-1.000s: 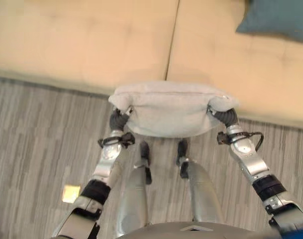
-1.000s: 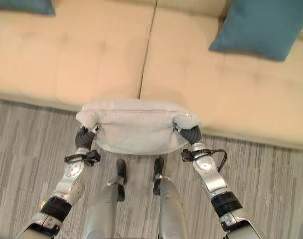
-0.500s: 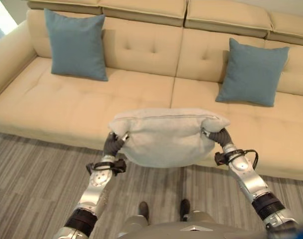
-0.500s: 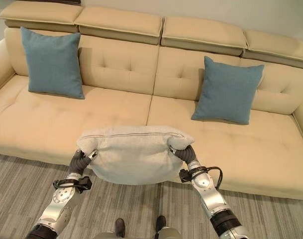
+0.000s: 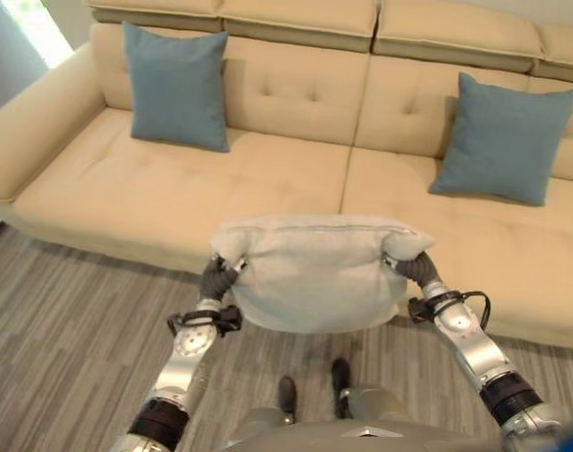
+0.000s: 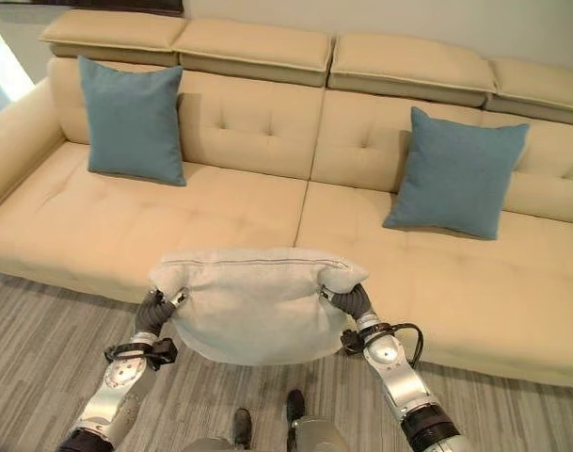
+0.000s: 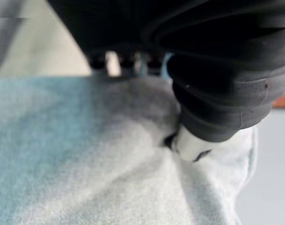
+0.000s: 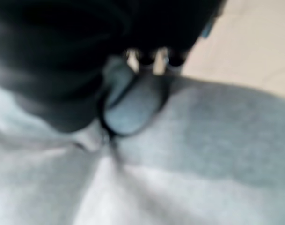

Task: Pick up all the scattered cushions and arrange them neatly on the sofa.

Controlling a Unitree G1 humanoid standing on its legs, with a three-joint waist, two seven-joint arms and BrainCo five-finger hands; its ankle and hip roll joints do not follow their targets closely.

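A light grey cushion [image 5: 314, 273] hangs in the air in front of the beige sofa [image 5: 164, 202], over the seam between two seats. My left hand [image 5: 215, 276] grips its left end and my right hand [image 5: 413, 268] grips its right end. In the left wrist view my thumb [image 7: 191, 145] digs into the grey cushion [image 7: 86, 154]. In the right wrist view the thumb [image 8: 133, 110] likewise pinches the fabric [image 8: 203, 140]. Two blue cushions stand upright against the backrest, one on the left [image 5: 176, 87] and one on the right [image 5: 504, 139].
The sofa's seat between the two blue cushions is bare. Its left armrest [image 5: 32, 122] slopes down toward the grey striped floor [image 5: 70, 339]. The sofa's front edge runs just beyond the held cushion.
The camera has tilted up from the floor to take in the sofa's backrest and both blue cushions. Both hands keep hold of the grey cushion in front of the seat.
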